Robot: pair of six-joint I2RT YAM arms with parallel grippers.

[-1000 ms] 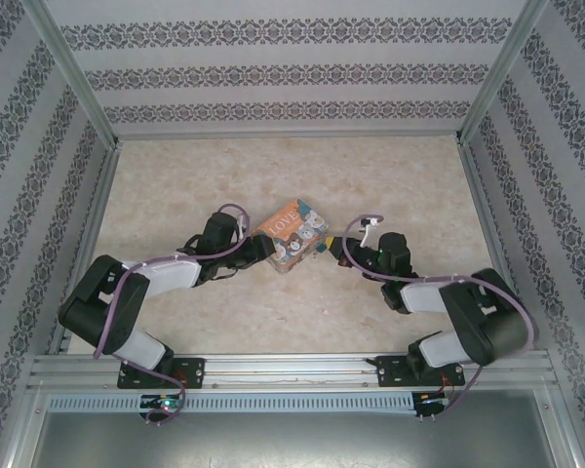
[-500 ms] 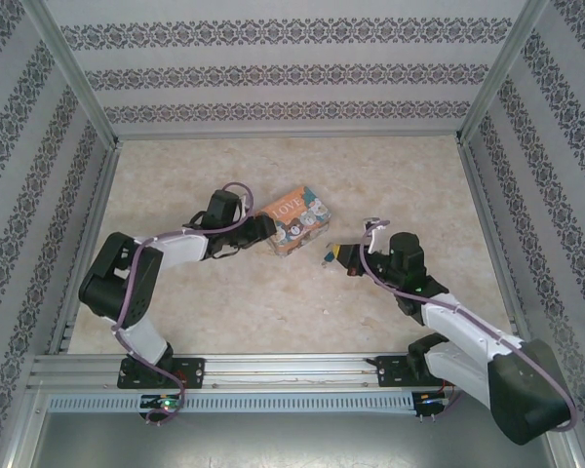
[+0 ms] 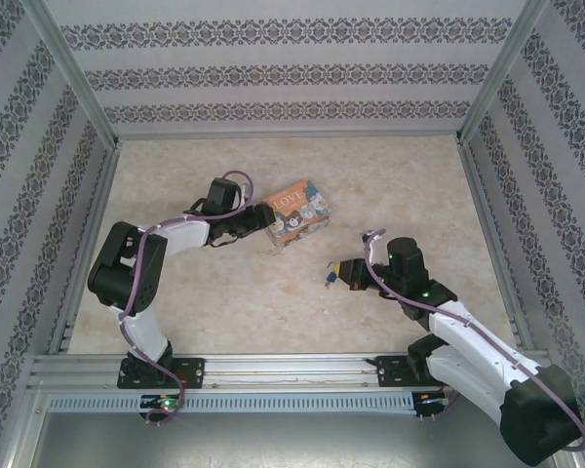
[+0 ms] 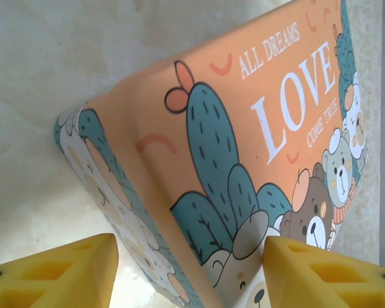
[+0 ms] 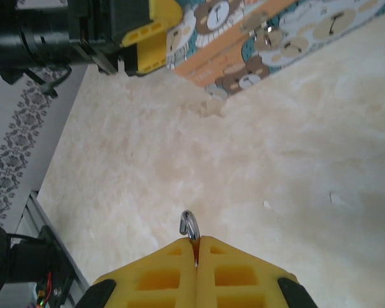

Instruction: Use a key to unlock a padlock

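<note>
My right gripper (image 5: 196,240) is shut on the padlock; its silver shackle (image 5: 188,224) and blue body stick out past the yellow fingertips. In the top view that gripper (image 3: 343,273) hovers over bare table right of centre, with the tiny padlock (image 3: 329,278) at its tip. The key is hidden. My left gripper (image 3: 256,222) is at the near-left corner of the colourful LOVE box (image 3: 297,210). In the left wrist view its jaws (image 4: 189,247) are open astride that box corner (image 4: 256,128); the left finger stands clear of the box and the right finger is against its lid.
The table is pale marble-patterned, fenced by patterned walls and aluminium rails (image 3: 292,369) at the near edge. The right wrist view has the box (image 5: 256,38) and the left gripper (image 5: 141,38) far ahead.
My right arm has drawn back from the box toward the near right, carrying the padlock. My left arm has pushed the box a little farther away, and its jaws have widened.
</note>
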